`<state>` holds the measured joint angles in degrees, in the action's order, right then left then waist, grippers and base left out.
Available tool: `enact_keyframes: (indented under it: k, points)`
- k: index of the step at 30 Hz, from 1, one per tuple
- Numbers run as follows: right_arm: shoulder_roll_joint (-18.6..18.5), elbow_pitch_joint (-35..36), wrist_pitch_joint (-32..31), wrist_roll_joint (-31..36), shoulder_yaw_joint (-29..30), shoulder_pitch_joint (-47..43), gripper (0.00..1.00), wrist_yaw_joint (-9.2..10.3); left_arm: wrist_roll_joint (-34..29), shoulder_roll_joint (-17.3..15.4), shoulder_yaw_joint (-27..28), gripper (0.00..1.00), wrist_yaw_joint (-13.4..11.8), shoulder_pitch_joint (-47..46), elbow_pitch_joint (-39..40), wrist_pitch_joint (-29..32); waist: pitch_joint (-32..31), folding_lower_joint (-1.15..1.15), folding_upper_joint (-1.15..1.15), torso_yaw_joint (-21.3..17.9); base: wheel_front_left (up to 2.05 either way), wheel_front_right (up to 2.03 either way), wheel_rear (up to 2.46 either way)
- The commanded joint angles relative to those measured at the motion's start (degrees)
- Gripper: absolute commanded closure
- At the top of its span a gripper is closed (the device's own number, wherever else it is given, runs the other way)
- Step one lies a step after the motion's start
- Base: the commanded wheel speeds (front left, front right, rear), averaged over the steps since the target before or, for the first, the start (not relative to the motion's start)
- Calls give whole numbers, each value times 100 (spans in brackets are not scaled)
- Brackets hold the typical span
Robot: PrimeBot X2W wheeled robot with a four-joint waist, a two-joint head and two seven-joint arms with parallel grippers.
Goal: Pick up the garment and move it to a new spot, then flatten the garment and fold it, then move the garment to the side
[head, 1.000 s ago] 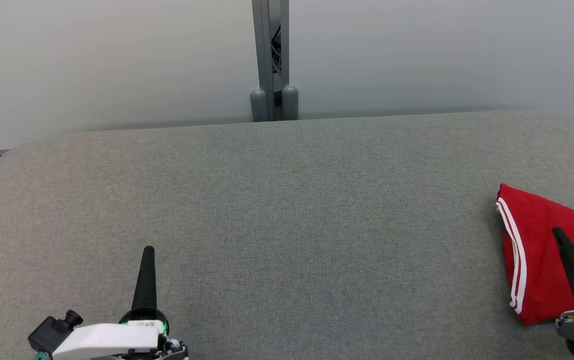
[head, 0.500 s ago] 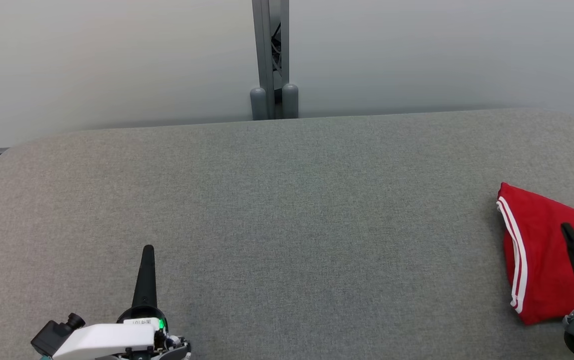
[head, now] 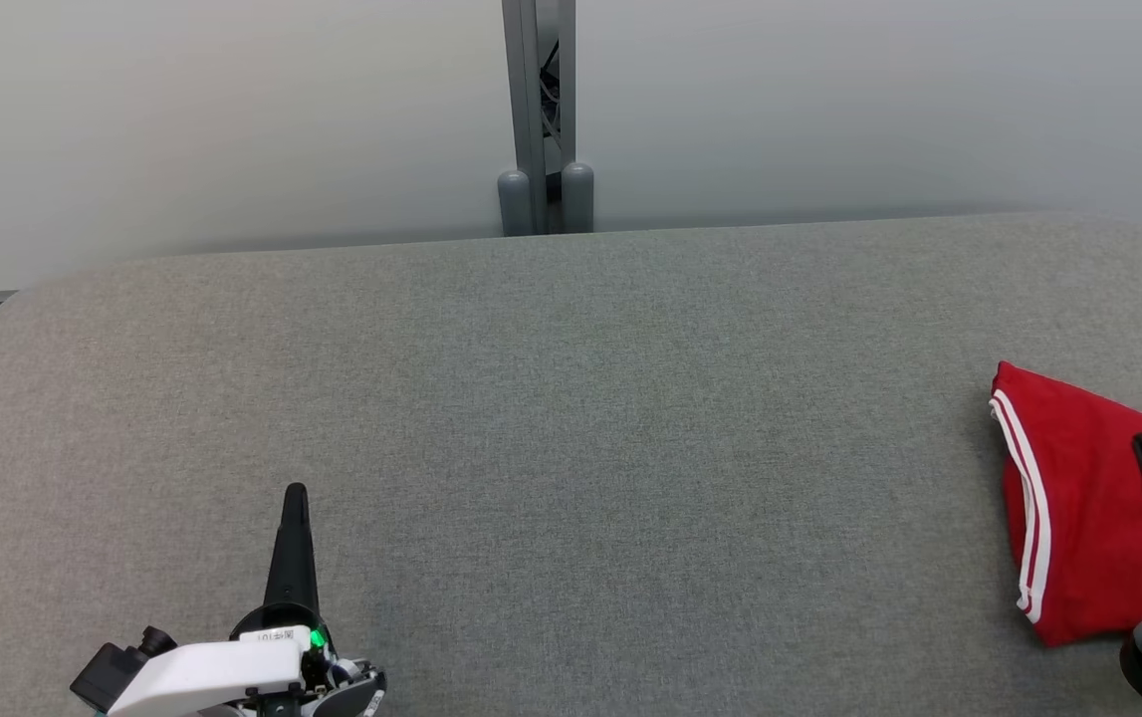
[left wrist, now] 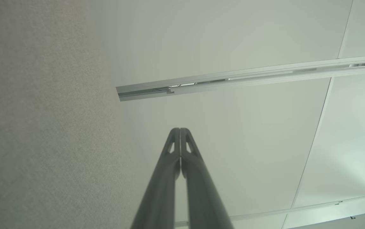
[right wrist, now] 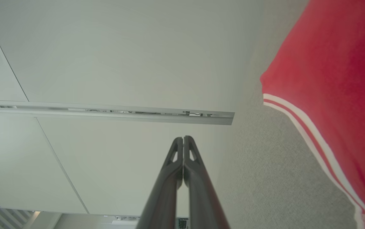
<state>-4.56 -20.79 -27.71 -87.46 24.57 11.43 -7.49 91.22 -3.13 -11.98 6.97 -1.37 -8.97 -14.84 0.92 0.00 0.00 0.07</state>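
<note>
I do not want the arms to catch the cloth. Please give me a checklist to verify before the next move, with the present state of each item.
1. Left gripper shut and holding nothing: ok.
2. Right gripper shut and holding nothing: ok.
3. Red garment lies at the right side of the grey table: ok.
4. Red garment wholly on the grey table: cannot tell, the head view cuts it off.
5. Right gripper clear of the red garment: ok, it is held well above the cloth.
</note>
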Motion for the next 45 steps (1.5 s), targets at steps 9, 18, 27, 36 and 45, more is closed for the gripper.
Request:
enact_keyframes:
  k: [9, 18, 27, 36, 45]
  points:
    - [-56, -40, -133, -271, 98, 86, 100, 0, 209, 29, 47, 100, 77, -81, -19, -26, 13, 0, 0, 1, 0, 0, 0]
    - [-55, -40, -134, -270, 100, 87, 100, 0, 209, 29, 46, 100, 77, -81, -19, -26, 13, 0, 0, 1, 0, 0, 0]
    - [-55, -40, -135, -270, 99, 87, 100, 0, 210, 29, 45, 100, 76, -81, -18, -26, 13, 0, 0, 1, 0, 0, 0]
    - [-54, -40, -135, -268, 100, 87, 100, 0, 210, 28, 46, 100, 76, -81, -18, -27, 13, 0, 0, 1, 0, 0, 0]
    - [-54, -40, -136, -268, 102, 87, 100, 0, 209, 28, 46, 100, 76, -81, -17, -27, 13, 0, 0, 1, 0, 0, 0]
